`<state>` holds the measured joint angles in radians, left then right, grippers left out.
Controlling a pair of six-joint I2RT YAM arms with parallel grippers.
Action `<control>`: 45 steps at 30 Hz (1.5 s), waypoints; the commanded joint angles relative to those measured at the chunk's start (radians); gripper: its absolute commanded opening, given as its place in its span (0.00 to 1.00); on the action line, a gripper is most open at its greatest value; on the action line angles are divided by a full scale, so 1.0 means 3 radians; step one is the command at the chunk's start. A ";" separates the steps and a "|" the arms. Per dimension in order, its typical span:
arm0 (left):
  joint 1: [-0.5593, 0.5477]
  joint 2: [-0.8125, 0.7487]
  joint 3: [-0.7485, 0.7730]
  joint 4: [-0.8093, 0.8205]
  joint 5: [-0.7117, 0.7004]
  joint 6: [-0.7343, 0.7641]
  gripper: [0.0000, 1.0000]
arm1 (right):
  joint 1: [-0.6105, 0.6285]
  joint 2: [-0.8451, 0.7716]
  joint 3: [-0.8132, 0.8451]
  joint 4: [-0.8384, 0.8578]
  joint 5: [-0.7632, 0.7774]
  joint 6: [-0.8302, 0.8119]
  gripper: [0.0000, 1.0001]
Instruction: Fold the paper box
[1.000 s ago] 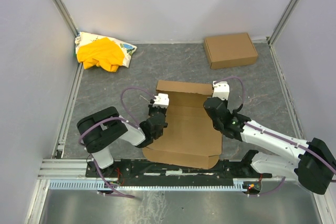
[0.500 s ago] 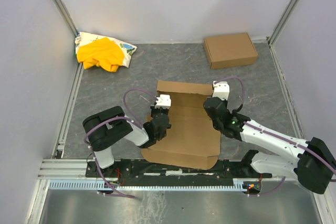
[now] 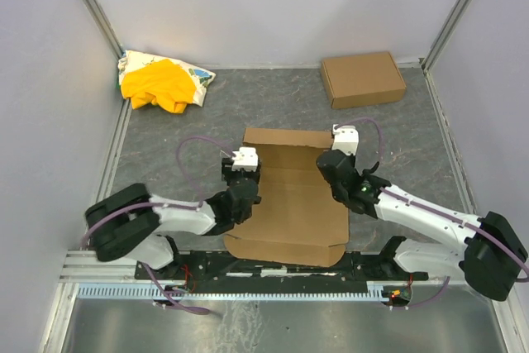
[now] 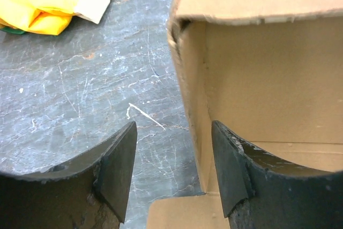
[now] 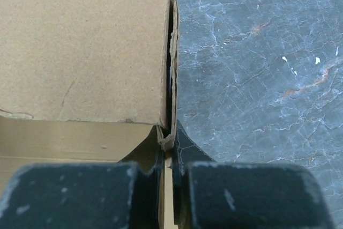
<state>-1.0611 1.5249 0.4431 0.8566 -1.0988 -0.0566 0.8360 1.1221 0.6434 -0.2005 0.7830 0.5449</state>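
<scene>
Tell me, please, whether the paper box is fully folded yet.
Partly folded: the paper box has its side and far walls raised; the near flap lies flat.

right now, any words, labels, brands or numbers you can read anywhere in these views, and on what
No text can be read in any view.
The paper box: plain brown cardboard, no print or label.
The closed cardboard box at the far right: plain, no label visible.
The yellow-and-white cloth heap: small green and blue printed marks, too small and blurred to read as words.
</scene>
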 commanded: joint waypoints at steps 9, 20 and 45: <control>-0.0048 -0.2293 0.0543 -0.3514 0.0217 -0.1563 0.65 | 0.0015 0.0012 0.0497 -0.0430 -0.0047 -0.0201 0.59; -0.0042 -0.3290 0.1057 -0.4591 0.0576 -0.1303 0.64 | 0.0015 -0.0413 0.0827 -0.0647 -0.0824 -0.1465 0.63; -0.0047 -0.3892 0.0813 -0.4555 0.0536 -0.1343 0.63 | 0.0001 -0.0750 -0.0871 0.1215 -0.0672 -0.0707 0.57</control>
<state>-1.0737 0.3515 0.6922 -0.5301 -0.9401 -0.4370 0.8368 0.8604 0.3897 -0.0303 0.6025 0.3260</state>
